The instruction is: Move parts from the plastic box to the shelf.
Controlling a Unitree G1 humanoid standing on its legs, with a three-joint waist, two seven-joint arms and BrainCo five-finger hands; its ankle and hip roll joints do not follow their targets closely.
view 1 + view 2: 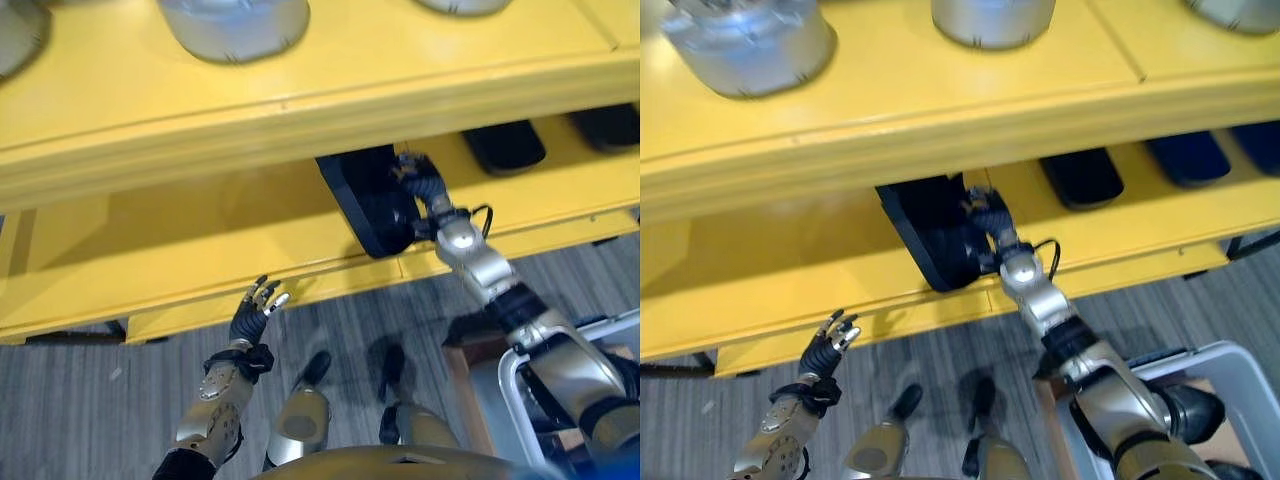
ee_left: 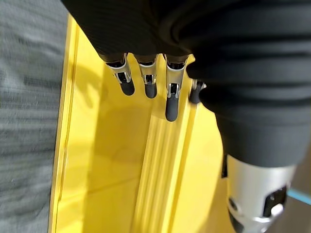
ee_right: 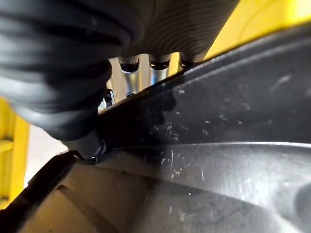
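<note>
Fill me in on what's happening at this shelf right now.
The robot is placing a black part on the lower level of the yellow shelf. Its right hand is on the part's edge, thumb on one face and fingers behind the other, so it is gripping it. The left hand hovers open near the shelf's front edge, holding nothing. More dark parts lie further along that level, and silver containers stand on the top.

Two arms, silver-grey metallic shells, segmented, black joints between segments. Left hand (image 1: 252, 312): silver fingers (image 2: 147, 80) with dark rounded tips, small metal hardware at finger bases; back and wrist under dark ribbed cover. Right hand (image 1: 985, 212): same dark ribbed cover; polished silver wrist housing below it. Forearm shells rounded, glossy.
</note>
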